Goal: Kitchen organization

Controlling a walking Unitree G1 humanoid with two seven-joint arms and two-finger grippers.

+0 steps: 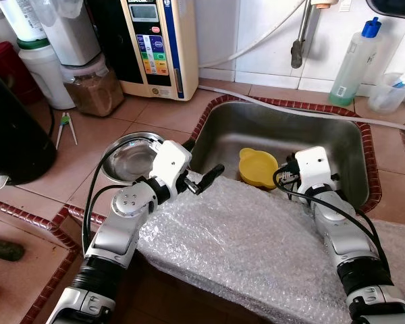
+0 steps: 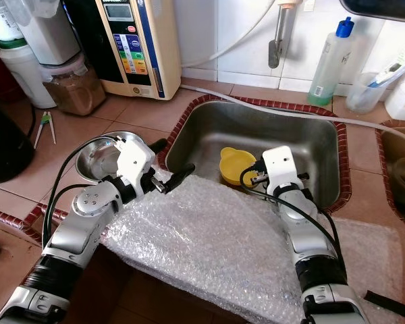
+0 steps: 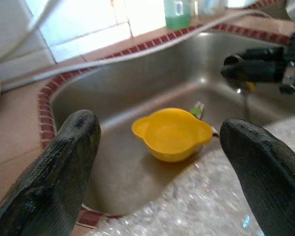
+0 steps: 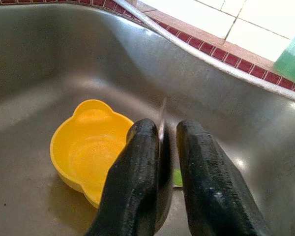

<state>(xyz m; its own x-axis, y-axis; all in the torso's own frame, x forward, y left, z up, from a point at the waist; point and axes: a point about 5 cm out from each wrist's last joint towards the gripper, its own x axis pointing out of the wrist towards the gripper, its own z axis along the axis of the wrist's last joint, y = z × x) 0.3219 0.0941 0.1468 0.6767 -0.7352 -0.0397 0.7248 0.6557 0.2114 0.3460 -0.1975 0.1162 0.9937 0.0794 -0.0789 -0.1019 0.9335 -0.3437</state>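
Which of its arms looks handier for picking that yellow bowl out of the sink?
Probably the left. The left gripper hovers at the sink's near edge with fingers spread, facing the yellow bowl. The right gripper is closer, just beside the bowl, but its fingers are pinched on something thin.

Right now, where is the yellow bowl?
The yellow bowl lies on the bottom of the steel sink, just beyond the bubble wrap and beside the right gripper.
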